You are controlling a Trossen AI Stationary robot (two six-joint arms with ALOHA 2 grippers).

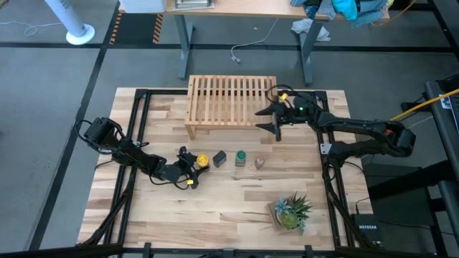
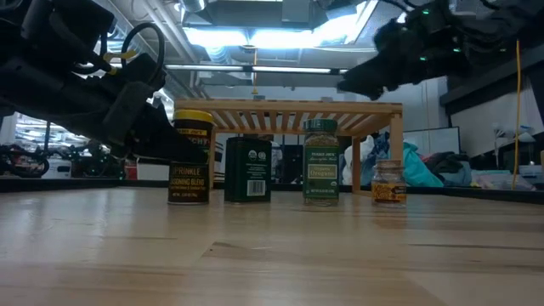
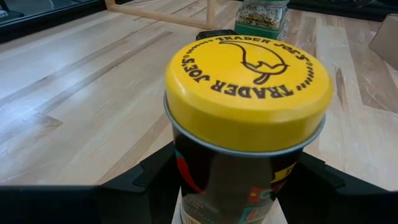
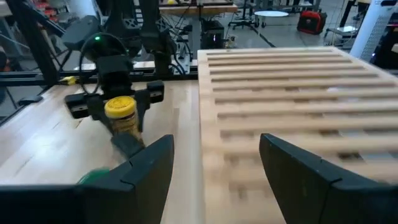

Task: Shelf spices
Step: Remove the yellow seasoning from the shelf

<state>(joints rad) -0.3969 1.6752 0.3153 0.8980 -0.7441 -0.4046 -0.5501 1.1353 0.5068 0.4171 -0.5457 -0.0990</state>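
Four spices stand in a row on the table: a yellow-lidded jar (image 1: 203,160), a black tin (image 1: 219,158), a green-lidded jar (image 1: 240,156) and a tiny clear jar (image 1: 259,163). My left gripper (image 1: 190,170) is shut on the yellow-lidded jar (image 3: 249,93) at the row's left end. The light-wood slatted shelf (image 1: 231,104) stands behind the row on its short legs. My right gripper (image 1: 276,122) hangs open and empty above the table at the shelf's right front corner (image 4: 214,155). My left gripper pinches the yellow-lidded jar's dark body (image 3: 186,168) just below the lid, one finger (image 3: 155,177) on each side. The fingers come nearly level from the table's left side. The jar stands upright with its base on the table (image 2: 189,201).
A small potted green plant (image 1: 290,211) sits near the table's front right. The black tin (image 2: 247,170) stands close beside the held jar. Bare wood lies in front of the row (image 1: 215,208).
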